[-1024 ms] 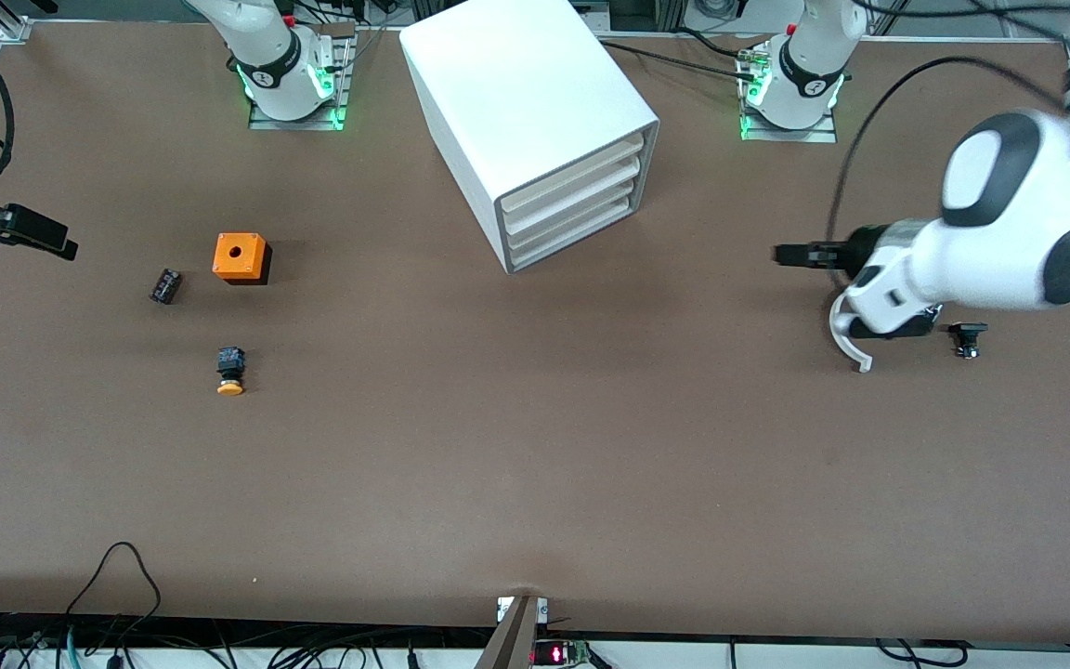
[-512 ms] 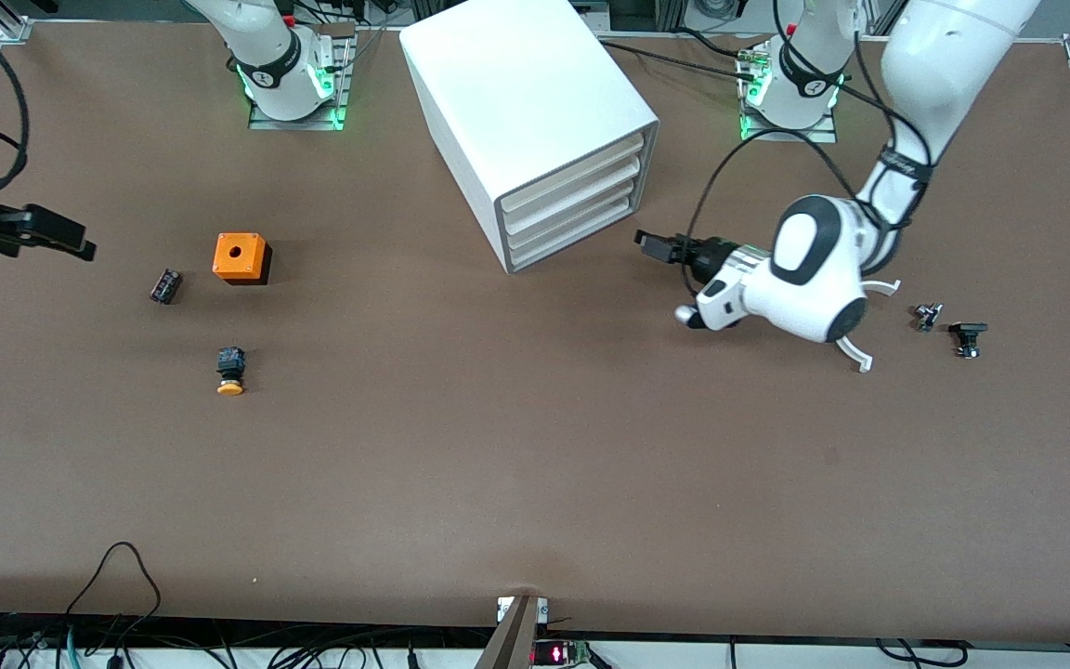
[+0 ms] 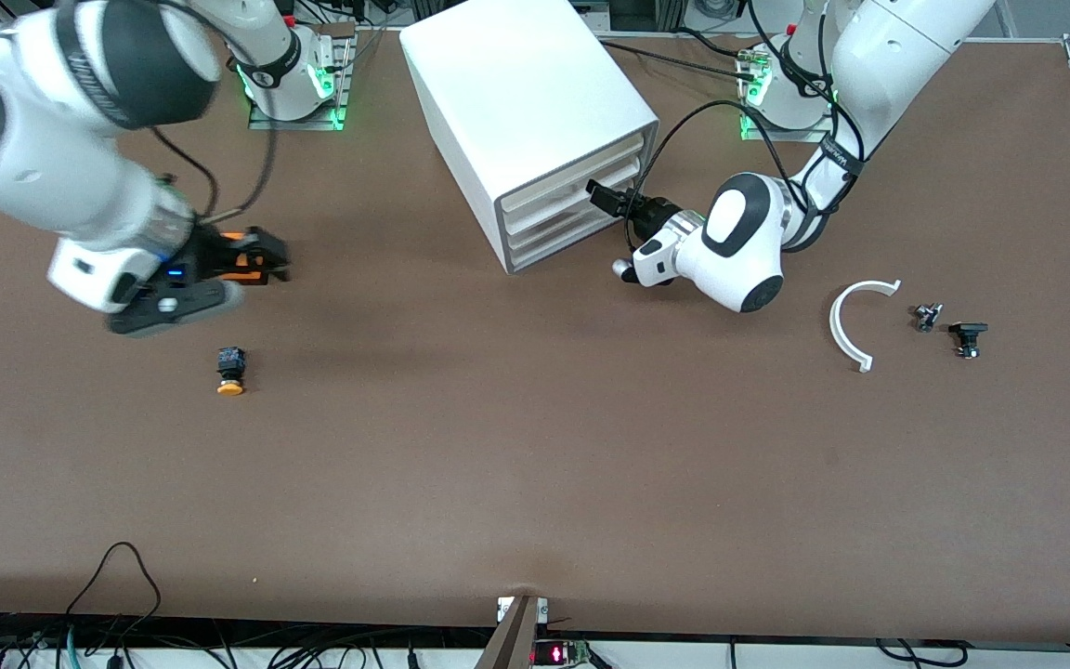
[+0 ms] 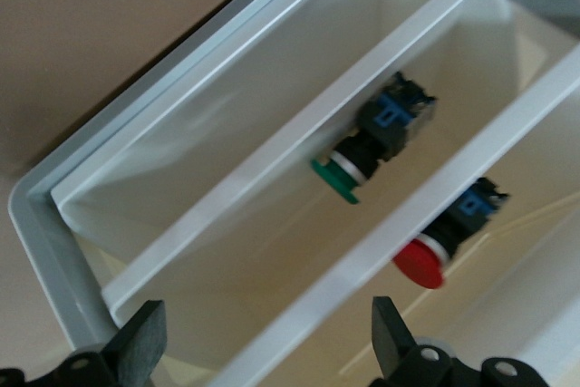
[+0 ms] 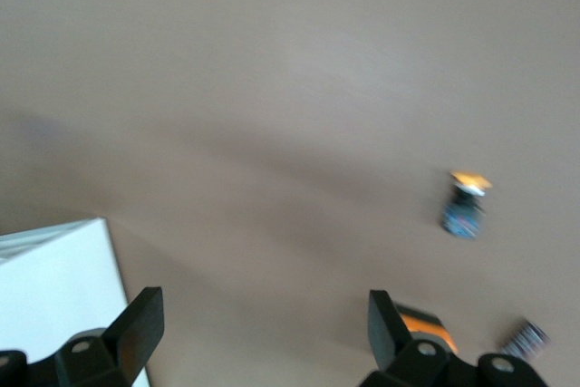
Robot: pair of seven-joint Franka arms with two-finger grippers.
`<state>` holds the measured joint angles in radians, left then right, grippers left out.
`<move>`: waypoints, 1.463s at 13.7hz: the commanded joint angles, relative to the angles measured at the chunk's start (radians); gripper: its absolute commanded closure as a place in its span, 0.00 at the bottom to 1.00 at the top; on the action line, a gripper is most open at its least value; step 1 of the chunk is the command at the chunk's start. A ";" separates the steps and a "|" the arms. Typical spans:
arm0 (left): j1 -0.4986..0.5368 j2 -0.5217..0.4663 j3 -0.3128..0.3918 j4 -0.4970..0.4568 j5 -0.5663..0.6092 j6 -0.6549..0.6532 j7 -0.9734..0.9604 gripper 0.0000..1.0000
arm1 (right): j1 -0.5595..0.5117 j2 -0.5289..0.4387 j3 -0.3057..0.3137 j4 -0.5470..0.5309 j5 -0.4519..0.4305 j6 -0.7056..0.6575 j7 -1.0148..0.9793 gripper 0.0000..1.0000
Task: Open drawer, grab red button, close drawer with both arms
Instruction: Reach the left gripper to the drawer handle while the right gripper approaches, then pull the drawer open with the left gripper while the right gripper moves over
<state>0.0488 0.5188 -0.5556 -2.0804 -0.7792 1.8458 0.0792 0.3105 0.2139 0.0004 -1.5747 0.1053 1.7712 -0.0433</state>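
Opening step: my left gripper [image 3: 602, 196], fingers spread, sits at the drawer [image 3: 572, 197] fronts, red-capped button [image 4: 442, 240] inside; right gripper [image 3: 261, 257] spread over the worktop [image 3: 535, 446]; next, hook a front and pull.

button [image 4: 424, 256] in drawer [image 4: 381, 224] (cabinet [image 3: 535, 121] mid-table)

Taking straight ahead of the right gripper [image 5: 263, 307] as twelve o'clock, we see its two black fingers [image 5: 136, 324] spread wide with only bare brown table [image 5: 272, 88] between them. At nine o'clock sits a corner of the white cabinet [image 5: 54, 287]. At two o'clock lies a button with an orange-yellow cap [image 5: 464, 206]. At three o'clock an orange box [image 5: 428, 324] peeks past one finger, a small dark ribbed part [image 5: 526, 340] just beside it.
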 commanded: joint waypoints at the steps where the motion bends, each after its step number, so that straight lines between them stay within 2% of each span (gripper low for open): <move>1: 0.016 -0.008 -0.017 -0.076 -0.090 0.050 0.158 0.07 | 0.108 0.028 -0.011 0.016 0.019 0.053 -0.027 0.00; 2: 0.016 -0.006 -0.015 -0.088 -0.110 0.052 0.224 0.16 | 0.139 0.048 -0.011 0.037 0.014 0.060 -0.032 0.00; 3: 0.022 -0.005 -0.015 -0.089 -0.114 0.052 0.265 0.32 | 0.157 0.074 -0.011 0.067 0.011 0.062 -0.050 0.00; 4: 0.025 -0.005 -0.015 -0.089 -0.114 0.052 0.284 0.60 | 0.173 0.099 -0.011 0.094 0.014 0.063 -0.111 0.00; 5: 0.028 -0.005 -0.014 -0.086 -0.114 0.052 0.286 0.84 | 0.182 0.125 -0.011 0.114 0.022 0.073 -0.181 0.00; 6: 0.031 -0.006 -0.003 -0.079 -0.112 0.053 0.286 1.00 | 0.196 0.162 -0.011 0.160 0.031 0.102 -0.223 0.00; 7: 0.055 -0.014 0.015 -0.072 -0.100 0.061 0.286 1.00 | 0.212 0.189 -0.010 0.209 0.033 0.099 -0.230 0.00; 9: 0.097 -0.019 0.101 -0.008 -0.097 0.076 0.297 1.00 | 0.237 0.223 0.012 0.245 0.028 0.106 -0.265 0.00; 10: 0.100 -0.017 0.143 0.025 -0.095 0.078 0.300 0.95 | 0.243 0.235 0.024 0.251 0.025 0.112 -0.280 0.00; 12: 0.103 -0.016 0.164 0.052 -0.095 0.076 0.304 0.90 | 0.249 0.266 0.046 0.278 0.025 0.126 -0.351 0.00; 13: 0.109 -0.017 0.164 0.053 -0.094 0.076 0.297 0.36 | 0.255 0.281 0.047 0.295 0.027 0.126 -0.390 0.00; 14: 0.109 -0.022 0.164 0.053 -0.094 0.075 0.306 0.00 | 0.260 0.292 0.047 0.311 0.028 0.125 -0.439 0.00; 17: 0.117 -0.057 0.164 0.066 -0.033 0.081 0.309 0.00 | 0.300 0.314 0.052 0.317 0.024 0.126 -0.610 0.00; 18: 0.123 -0.081 0.167 0.106 0.045 0.081 0.307 0.00 | 0.314 0.317 0.052 0.315 0.024 0.126 -0.653 0.00; 20: 0.131 -0.150 0.177 0.183 0.298 0.081 0.292 0.00 | 0.332 0.321 0.053 0.315 0.024 0.128 -0.679 0.00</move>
<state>0.1781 0.4644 -0.3982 -1.9582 -0.6559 1.9375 0.3989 0.6239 0.5145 0.0545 -1.2942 0.1160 1.9058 -0.6702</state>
